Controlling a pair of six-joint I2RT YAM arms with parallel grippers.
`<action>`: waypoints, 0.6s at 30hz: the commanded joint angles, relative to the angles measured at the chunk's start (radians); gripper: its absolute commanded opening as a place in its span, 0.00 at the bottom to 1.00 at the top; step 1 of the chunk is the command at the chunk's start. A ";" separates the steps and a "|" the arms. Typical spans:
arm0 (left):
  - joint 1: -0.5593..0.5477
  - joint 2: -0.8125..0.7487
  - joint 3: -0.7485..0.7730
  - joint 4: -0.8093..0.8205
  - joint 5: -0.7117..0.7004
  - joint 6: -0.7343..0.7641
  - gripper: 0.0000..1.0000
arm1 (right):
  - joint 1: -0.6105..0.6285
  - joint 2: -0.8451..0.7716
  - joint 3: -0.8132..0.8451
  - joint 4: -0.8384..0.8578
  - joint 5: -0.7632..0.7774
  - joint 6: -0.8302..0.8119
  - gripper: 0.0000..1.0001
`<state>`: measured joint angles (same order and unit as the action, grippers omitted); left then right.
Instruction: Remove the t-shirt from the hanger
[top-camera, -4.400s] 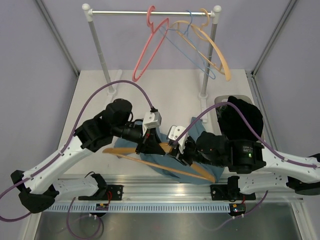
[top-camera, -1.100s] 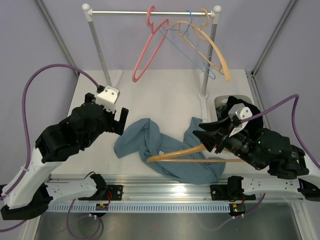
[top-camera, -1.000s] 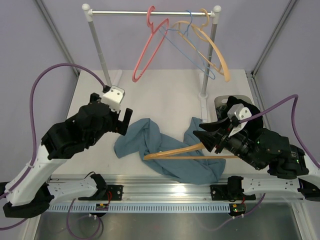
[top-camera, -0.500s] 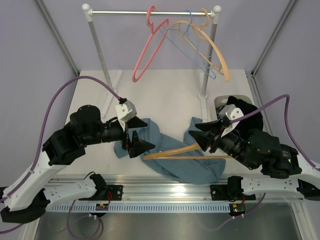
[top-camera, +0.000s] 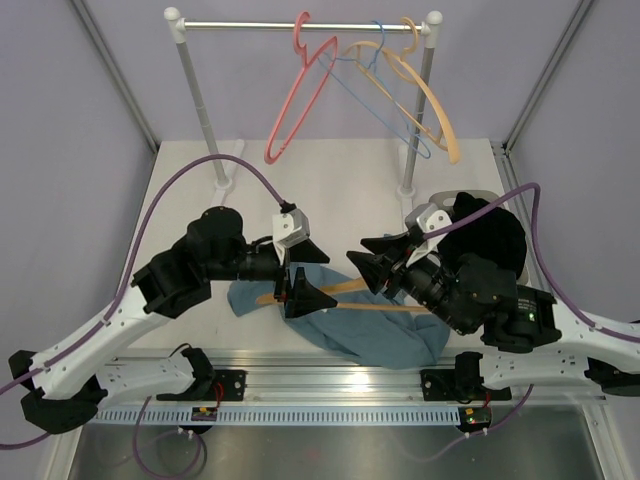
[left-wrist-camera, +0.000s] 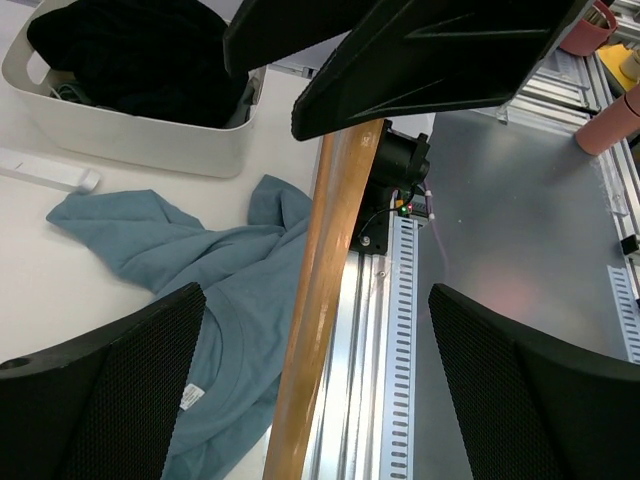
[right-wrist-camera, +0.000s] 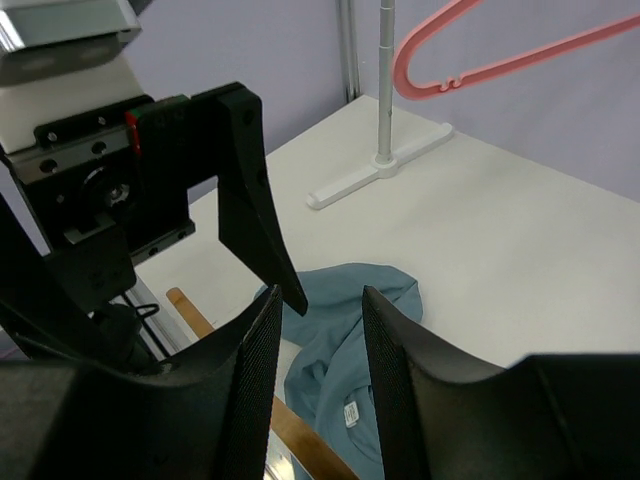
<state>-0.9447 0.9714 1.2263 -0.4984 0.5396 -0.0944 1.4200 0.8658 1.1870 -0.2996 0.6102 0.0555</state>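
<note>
The right gripper (right-wrist-camera: 320, 300) is clamped on the middle of the orange-tan hanger (left-wrist-camera: 325, 260) and holds it clear of the table (top-camera: 330, 180), while the left gripper (left-wrist-camera: 315, 300) has its two fingers spread wide with the hanger's wooden arm running between them, touching neither. The teal-blue t-shirt (top-camera: 385, 338) lies crumpled on the table directly beneath both grippers, spreading from under the left one past the right one toward the near edge. From the left wrist the wooden arm hangs above the cloth, but whether the hanger's other arm is free of it cannot be told. A small white label (left-wrist-camera: 193, 397) shows inside the neck just below the left gripper's fingers, its print too small to read, and no other writing is legible. Behind the right gripper a white bin (left-wrist-camera: 130, 140) holds black clothing (top-camera: 485, 240), and a pink hanger (top-camera: 300, 95) hangs well beyond both grippers. Half a second ago the left gripper sat just short of the hanger's tip; it has since moved in around the arm, and the right gripper has carried the hanger toward it
</note>
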 joint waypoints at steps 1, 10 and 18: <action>-0.009 0.024 0.002 0.075 0.039 0.030 0.95 | 0.002 0.013 0.022 0.131 0.051 -0.011 0.00; -0.022 0.055 -0.001 0.092 0.043 0.044 0.84 | 0.002 0.064 0.031 0.192 0.043 -0.003 0.00; -0.072 0.075 -0.002 0.132 0.083 0.036 0.48 | 0.002 0.064 0.017 0.246 0.040 0.027 0.00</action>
<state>-1.0016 1.0382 1.2213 -0.4351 0.5770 -0.0704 1.4200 0.9466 1.1870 -0.1516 0.6273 0.0608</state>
